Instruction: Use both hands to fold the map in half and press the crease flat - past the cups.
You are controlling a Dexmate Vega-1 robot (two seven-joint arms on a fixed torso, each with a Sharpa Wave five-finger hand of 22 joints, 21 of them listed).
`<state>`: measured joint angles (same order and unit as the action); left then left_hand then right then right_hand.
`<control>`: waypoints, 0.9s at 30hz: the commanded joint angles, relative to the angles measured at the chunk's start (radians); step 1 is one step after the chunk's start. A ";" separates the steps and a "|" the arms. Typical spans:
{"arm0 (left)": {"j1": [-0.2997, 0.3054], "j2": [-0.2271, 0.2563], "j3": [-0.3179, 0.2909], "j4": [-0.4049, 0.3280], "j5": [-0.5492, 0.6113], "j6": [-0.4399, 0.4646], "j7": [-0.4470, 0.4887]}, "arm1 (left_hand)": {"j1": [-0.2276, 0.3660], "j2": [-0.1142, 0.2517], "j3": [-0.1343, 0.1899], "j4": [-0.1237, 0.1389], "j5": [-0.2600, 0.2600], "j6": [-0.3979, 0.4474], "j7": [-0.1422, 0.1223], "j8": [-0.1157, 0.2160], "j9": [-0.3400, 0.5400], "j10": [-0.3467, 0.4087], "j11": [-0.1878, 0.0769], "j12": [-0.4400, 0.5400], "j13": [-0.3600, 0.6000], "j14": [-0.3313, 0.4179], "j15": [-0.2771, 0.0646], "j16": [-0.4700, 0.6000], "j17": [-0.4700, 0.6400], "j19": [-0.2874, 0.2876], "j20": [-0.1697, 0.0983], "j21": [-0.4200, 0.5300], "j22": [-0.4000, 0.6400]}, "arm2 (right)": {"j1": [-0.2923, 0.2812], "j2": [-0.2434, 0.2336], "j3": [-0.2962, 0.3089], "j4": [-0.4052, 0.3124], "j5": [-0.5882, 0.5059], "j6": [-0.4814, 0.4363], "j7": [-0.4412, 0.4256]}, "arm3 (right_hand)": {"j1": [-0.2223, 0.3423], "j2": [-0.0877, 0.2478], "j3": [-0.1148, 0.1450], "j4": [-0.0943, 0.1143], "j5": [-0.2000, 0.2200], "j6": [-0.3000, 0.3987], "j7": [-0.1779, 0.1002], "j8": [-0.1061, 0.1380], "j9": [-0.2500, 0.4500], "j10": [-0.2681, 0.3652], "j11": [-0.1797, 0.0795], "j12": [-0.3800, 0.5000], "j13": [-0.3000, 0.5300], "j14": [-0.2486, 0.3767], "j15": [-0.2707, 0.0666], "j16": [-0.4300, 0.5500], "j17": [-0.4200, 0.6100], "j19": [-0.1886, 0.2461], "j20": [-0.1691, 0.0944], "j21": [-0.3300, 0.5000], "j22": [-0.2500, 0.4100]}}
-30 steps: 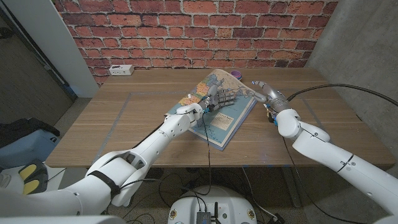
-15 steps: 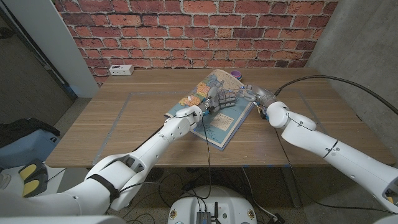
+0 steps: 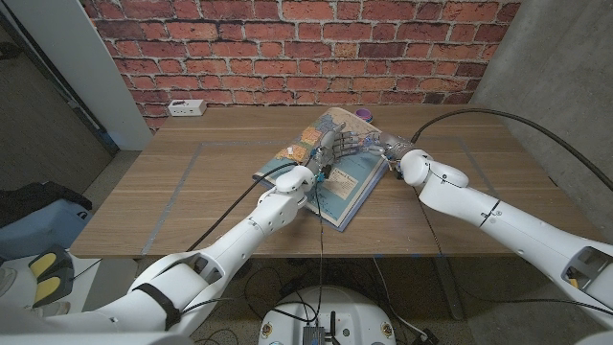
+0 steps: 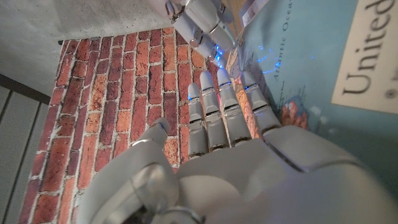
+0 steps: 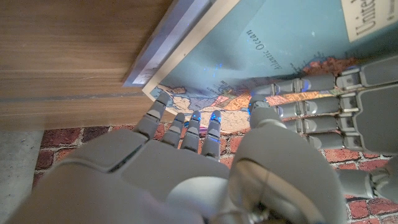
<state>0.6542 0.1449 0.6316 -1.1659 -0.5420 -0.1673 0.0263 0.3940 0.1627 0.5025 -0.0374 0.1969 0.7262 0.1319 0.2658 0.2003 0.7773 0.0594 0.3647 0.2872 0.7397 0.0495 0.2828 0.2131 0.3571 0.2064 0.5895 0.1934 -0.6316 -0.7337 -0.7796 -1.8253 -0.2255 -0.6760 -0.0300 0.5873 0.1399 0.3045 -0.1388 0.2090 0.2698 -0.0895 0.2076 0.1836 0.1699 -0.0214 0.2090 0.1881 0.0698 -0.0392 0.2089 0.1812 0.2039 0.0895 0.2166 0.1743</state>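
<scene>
The folded map lies on the wooden table, blue ocean side up, with a white title label. My left hand hovers above its far part with fingers stretched out, holding nothing. My right hand comes in from the map's right edge, fingers extended towards the left hand's fingertips and almost meeting them. In the left wrist view my left hand lies over the map, with the right hand's fingers just ahead. The right wrist view has my right hand at the map's edge.
A purple cup stands just beyond the map's far corner, close to both hands. A white power strip lies at the table's far left by the brick wall. Bare table stretches to the left of the map and near the right edge.
My right hand has swung left from beside the map onto its right edge, closing on the left hand. The left hand has stayed above the map, shifting only slightly.
</scene>
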 commanded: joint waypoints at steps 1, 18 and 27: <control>0.018 0.009 0.032 -0.005 0.361 -0.352 0.260 | 0.027 0.027 0.037 -0.015 0.010 0.063 -0.001 0.018 0.013 0.054 -0.014 0.045 0.023 0.061 -0.020 0.032 0.028 0.043 -0.010 0.017 0.004 | 0.045 0.029 -0.037 0.054 -0.001 0.002 0.015 | 0.008 0.007 0.008 -0.003 -0.003 -0.005 0.000 -0.009 0.002 -0.010 -0.003 -0.006 0.003 -0.007 0.003 -0.008 0.002 0.009 -0.004 -0.003 0.003; 0.060 0.191 -0.046 -0.282 0.612 -0.148 0.424 | 0.072 0.019 0.115 -0.029 0.027 0.036 -0.038 -0.008 0.021 -0.040 -0.041 0.034 0.054 -0.032 -0.042 -0.006 0.043 0.021 -0.034 0.015 0.006 | 0.102 0.033 -0.103 0.065 -0.060 -0.047 0.081 | -0.033 -0.031 -0.025 0.011 -0.013 -0.047 -0.013 -0.023 0.002 -0.055 -0.015 -0.020 0.004 -0.041 0.007 -0.016 0.007 -0.013 -0.002 -0.016 0.003; 0.140 0.204 -0.099 -0.540 0.768 0.338 0.596 | 0.057 -0.016 0.119 -0.041 0.025 -0.002 -0.058 -0.030 0.019 -0.131 -0.043 -0.013 0.058 -0.084 -0.046 -0.041 0.016 0.021 -0.022 0.015 0.004 | 0.090 0.015 -0.087 0.042 -0.063 -0.070 0.070 | -0.036 -0.035 -0.029 0.012 -0.012 -0.048 -0.013 -0.022 0.003 -0.055 -0.015 -0.020 0.004 -0.043 0.007 -0.016 0.006 -0.015 -0.002 -0.016 0.003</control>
<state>0.7267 0.3099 0.5905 -1.4664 0.0851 -0.2779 0.4738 0.4491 0.1617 0.6188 -0.0690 0.2152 0.7346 0.0746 0.2398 0.2182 0.6631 0.0152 0.3608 0.3415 0.6706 0.0024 0.2495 0.2338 0.3769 0.1757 0.6069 0.1965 -0.5408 -0.7048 -0.8688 -1.7662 -0.2762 -0.7167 0.0393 0.5582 0.1107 0.2787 -0.1281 0.2030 0.2265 -0.1001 0.1881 0.1836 0.1157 -0.0357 0.1885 0.1881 0.0334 -0.0287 0.1943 0.1841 0.1910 0.0840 0.2035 0.1743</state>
